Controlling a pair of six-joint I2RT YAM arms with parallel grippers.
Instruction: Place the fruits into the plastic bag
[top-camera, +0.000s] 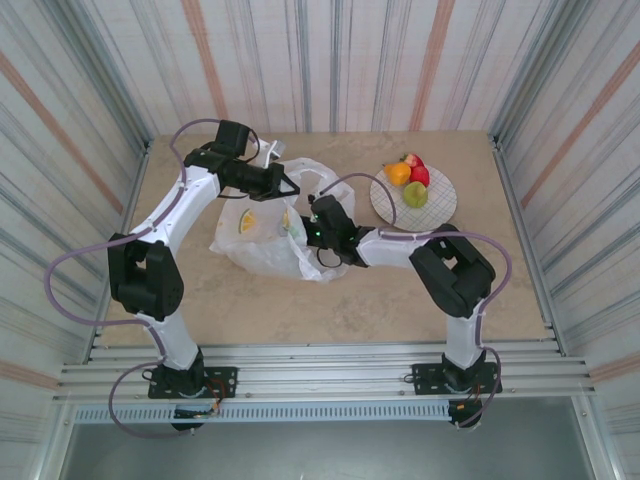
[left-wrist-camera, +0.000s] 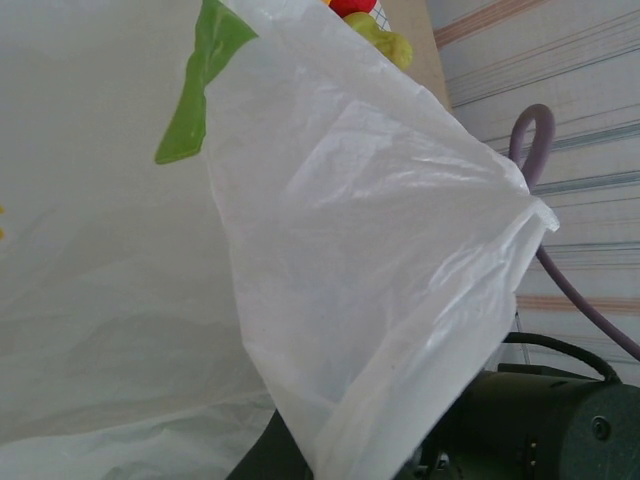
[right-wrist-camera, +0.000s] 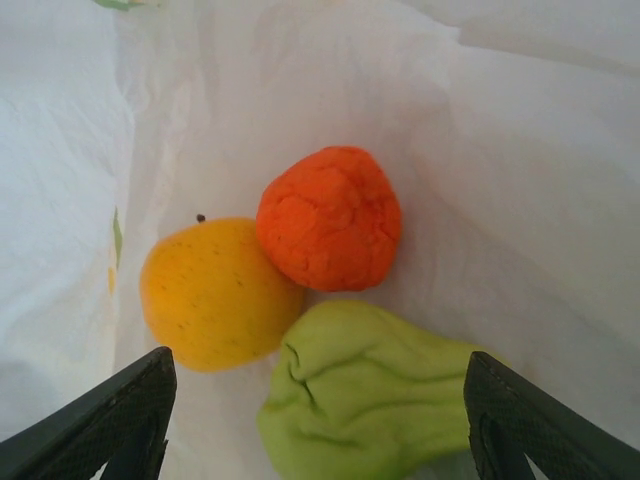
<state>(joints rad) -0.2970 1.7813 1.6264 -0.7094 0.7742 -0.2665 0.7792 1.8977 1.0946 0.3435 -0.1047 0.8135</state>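
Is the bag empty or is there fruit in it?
Not empty. Inside the plastic bag lie a yellow fruit, an orange fruit and a green fruit.

I read the plastic bag (top-camera: 262, 240) as translucent white, printed with yellow lemon slices and green leaves. In it I make out a yellow-orange fruit (right-wrist-camera: 215, 295), an orange-red fruit (right-wrist-camera: 330, 218) and a pale green fruit (right-wrist-camera: 375, 395). The plate (top-camera: 442, 206) is white with a fine grid, and the desk (top-camera: 350, 310) is mottled beige.
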